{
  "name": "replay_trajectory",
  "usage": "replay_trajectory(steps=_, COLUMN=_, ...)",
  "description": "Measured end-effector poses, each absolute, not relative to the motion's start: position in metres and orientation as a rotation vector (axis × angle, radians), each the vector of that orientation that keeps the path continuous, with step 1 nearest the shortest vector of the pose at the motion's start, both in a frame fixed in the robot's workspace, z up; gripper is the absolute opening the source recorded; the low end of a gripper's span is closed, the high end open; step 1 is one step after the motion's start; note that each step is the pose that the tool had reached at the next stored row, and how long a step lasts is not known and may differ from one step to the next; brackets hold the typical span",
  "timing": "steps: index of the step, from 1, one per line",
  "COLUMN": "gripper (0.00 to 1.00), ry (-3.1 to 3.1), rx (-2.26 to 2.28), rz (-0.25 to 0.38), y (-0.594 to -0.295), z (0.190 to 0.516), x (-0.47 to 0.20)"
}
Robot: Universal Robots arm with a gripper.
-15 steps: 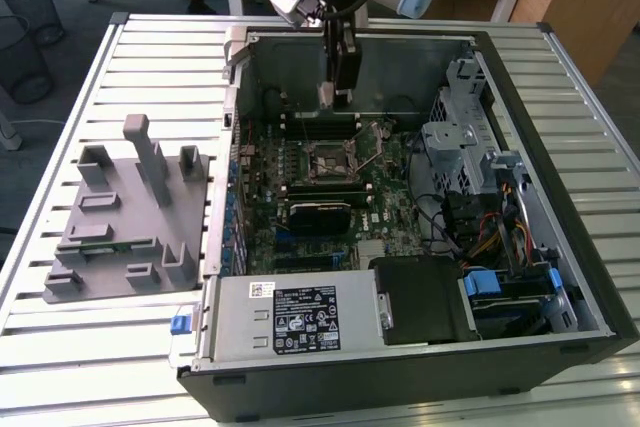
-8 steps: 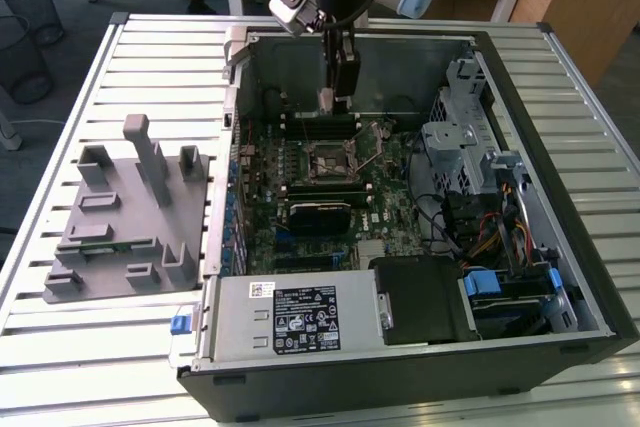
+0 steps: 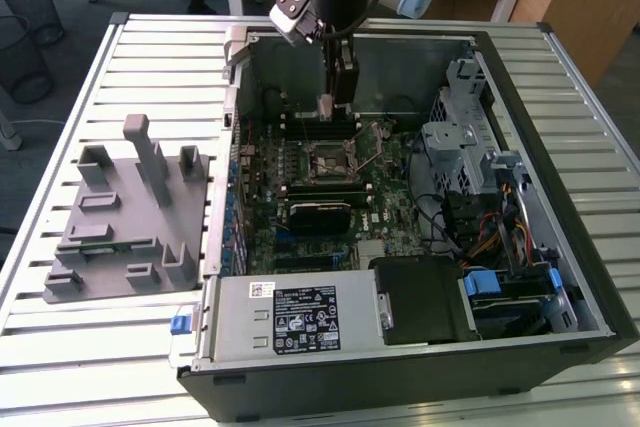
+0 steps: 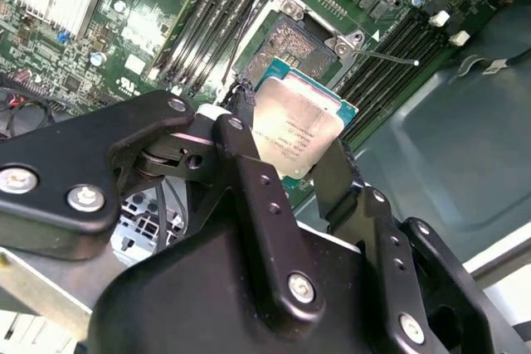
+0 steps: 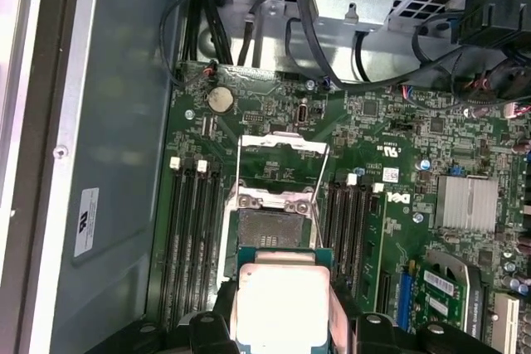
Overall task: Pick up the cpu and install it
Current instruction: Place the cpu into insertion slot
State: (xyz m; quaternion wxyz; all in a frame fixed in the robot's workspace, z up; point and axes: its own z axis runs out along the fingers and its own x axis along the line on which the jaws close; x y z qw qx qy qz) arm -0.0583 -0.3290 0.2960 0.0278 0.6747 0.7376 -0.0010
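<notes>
Open computer case [image 3: 400, 67] lying on the slatted table [image 3: 150, 57], motherboard [image 3: 390, 217] facing up. The arm reaches down into the case from the far side. Gripper [image 4: 286, 143] is closed on the cpu [image 4: 294, 126]: the two black fingers [image 4: 249, 180] pinch it by opposite edges, silvery top facing the wrist cameras, green rim showing at the free edges. The chip is in the air, clear of the board, not seated. Socket [image 5: 270, 225] is bare, and its load frame [image 5: 282, 143] is swung up and back, out of the way. Key relation: in the first wrist view the socket sits just past the chip's free edge, between the two banks of memory slots [image 5: 195, 230], and the chip's sides run parallel with the socket's sides, so by my reading it is squared up but not yet over the opening. In the exterior view the chip [image 3: 326, 105] hangs above the socket [image 3: 330, 160], toward the case's back wall. I cannot tell how high it hangs over the board.
</notes>
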Motion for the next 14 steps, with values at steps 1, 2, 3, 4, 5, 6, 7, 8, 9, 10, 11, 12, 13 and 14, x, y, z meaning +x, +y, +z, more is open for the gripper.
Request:
replay_trajectory(steps=1, gripper=0.53, ry=2.277, rx=2.083, rz=-0.003, y=-0.3290, z=0.2948, x=-0.0583)
replay_trajectory(steps=2, gripper=0.53, ry=2.277, rx=2.083, rz=-0.003, y=-0.3290, z=0.2938, x=-0.0583)
replay_trajectory(steps=3, gripper=0.53, ry=2.277, rx=2.083, rz=-0.003, y=-0.3290, z=0.2932, x=-0.0583)
replay_trajectory(steps=4, gripper=0.53, ry=2.277, rx=2.083, rz=-0.003, y=-0.3290, z=0.2931, x=-0.0583)
replay_trajectory(steps=5, gripper=0.53, ry=2.277, rx=2.083, rz=-0.003, y=-0.3290, z=0.2931, x=-0.0583)
replay_trajectory(steps=6, gripper=0.53, ry=2.277, rx=2.083, rz=-0.003, y=-0.3290, z=0.2931, x=-0.0583)
replay_trajectory(steps=7, gripper=0.53, ry=2.277, rx=2.083, rz=-0.003, y=-0.3290, z=0.2931, x=-0.0583)
replay_trajectory(steps=8, gripper=0.53, ry=2.277, rx=2.083, rz=-0.003, y=-0.3290, z=0.2931, x=-0.0583)
replay_trajectory(steps=9, gripper=0.53, ry=2.277, rx=2.083, rz=-0.003, y=-0.3290, z=0.2928, x=-0.0583)
replay_trajectory(steps=10, gripper=0.53, ry=2.277, rx=2.083, rz=-0.003, y=-0.3290, z=0.2922, x=-0.0582)
replay_trajectory(steps=11, gripper=0.53, ry=2.277, rx=2.083, rz=-0.003, y=-0.3290, z=0.2915, x=-0.0578)
replay_trajectory(steps=12, gripper=0.53, ry=2.277, rx=2.084, rz=-0.004, y=-0.3290, z=0.2906, x=-0.0568)
replay_trajectory(steps=13, gripper=0.53, ry=2.278, rx=2.084, rz=-0.005, y=-0.3288, z=0.2894, x=-0.0556)
replay_trajectory(steps=14, gripper=0.53, ry=2.278, rx=2.084, rz=-0.005, y=-0.3287, z=0.2882, x=-0.0548)
